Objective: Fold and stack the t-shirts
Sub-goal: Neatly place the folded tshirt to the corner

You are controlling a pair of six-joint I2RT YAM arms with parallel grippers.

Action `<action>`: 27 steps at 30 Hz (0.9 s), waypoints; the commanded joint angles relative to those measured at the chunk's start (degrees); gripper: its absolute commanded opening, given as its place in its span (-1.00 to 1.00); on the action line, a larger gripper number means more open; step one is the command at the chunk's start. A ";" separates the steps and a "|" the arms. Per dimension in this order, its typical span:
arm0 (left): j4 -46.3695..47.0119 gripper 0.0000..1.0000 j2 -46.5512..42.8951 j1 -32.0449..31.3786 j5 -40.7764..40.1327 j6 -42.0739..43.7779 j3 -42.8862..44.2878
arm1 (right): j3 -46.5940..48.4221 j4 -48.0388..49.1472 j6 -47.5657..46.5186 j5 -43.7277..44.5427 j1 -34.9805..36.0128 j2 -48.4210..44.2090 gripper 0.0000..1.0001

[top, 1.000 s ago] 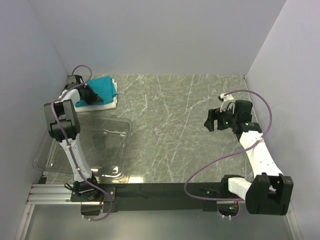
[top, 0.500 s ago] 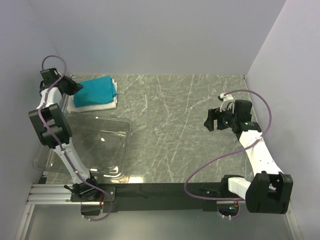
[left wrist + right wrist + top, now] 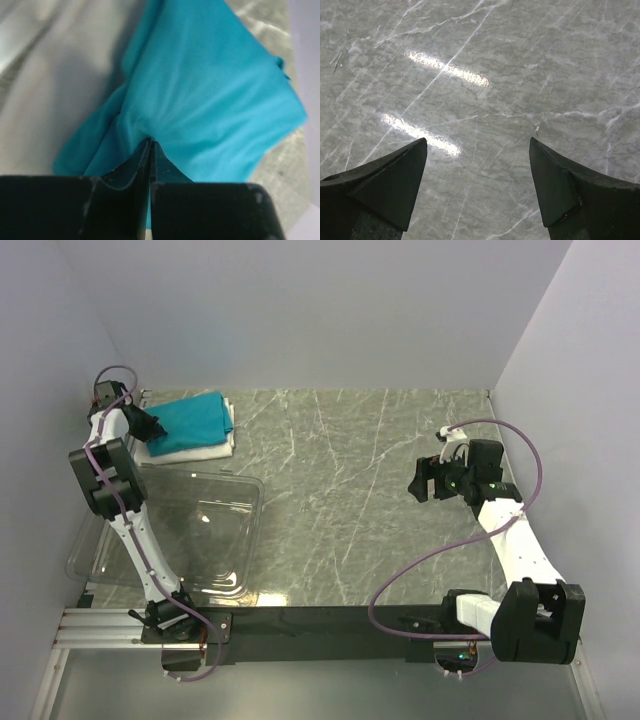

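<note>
Grey marbled bench [image 3: 350, 500], plain pale walls; the clear plastic bin [image 3: 215, 476] sits near-left, just this side of the stack, and my left arm crosses above it. The teal t-shirt [image 3: 190, 418] lies folded on the white t-shirt [image 3: 208, 448] in the far-left corner, long axis running left-right along the back wall. My left end effector [image 3: 151, 142] is clenched and empty at the stack's left end; my right end effector [image 3: 477, 142] is released, jaws wide over the bench's right side, well apart from the stack.
</note>
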 commanded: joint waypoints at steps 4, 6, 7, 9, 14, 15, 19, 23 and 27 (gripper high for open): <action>-3.25 -0.70 0.20 0.31 -3.58 0.89 5.92 | 2.71 1.43 0.10 -0.03 -0.49 -0.06 0.77; -2.28 -0.62 -0.49 0.31 -0.87 1.25 6.89 | 3.15 1.17 -0.07 -0.11 -0.49 -0.06 0.77; -2.11 -0.56 -1.63 0.31 0.02 1.68 7.33 | 3.15 0.90 -0.16 -0.03 -0.41 -0.15 0.77; -0.44 -0.51 -3.91 0.13 3.00 2.13 7.69 | 3.76 0.38 -0.33 -0.20 -0.41 -0.50 0.77; 6.58 -0.21 -20.42 -0.57 7.58 6.78 -1.85 | 5.09 -1.29 -1.48 0.32 -0.49 -1.38 0.77; 9.73 -0.05 -23.58 -0.74 8.02 7.22 -4.68 | 5.44 -1.47 -1.65 0.50 -0.49 -1.55 0.77; 15.29 0.49 -41.75 -1.10 11.96 10.73 -19.00 | 6.14 -2.17 -1.22 1.55 -0.93 -2.43 0.79; 19.95 0.99 -56.02 -1.36 19.25 9.87 -35.68 | 7.45 -2.09 2.38 7.07 -1.02 -3.13 0.82; 18.99 0.99 -68.15 -6.70 16.75 13.10 -45.91 | 7.90 -0.95 7.74 13.05 -1.11 -3.84 0.85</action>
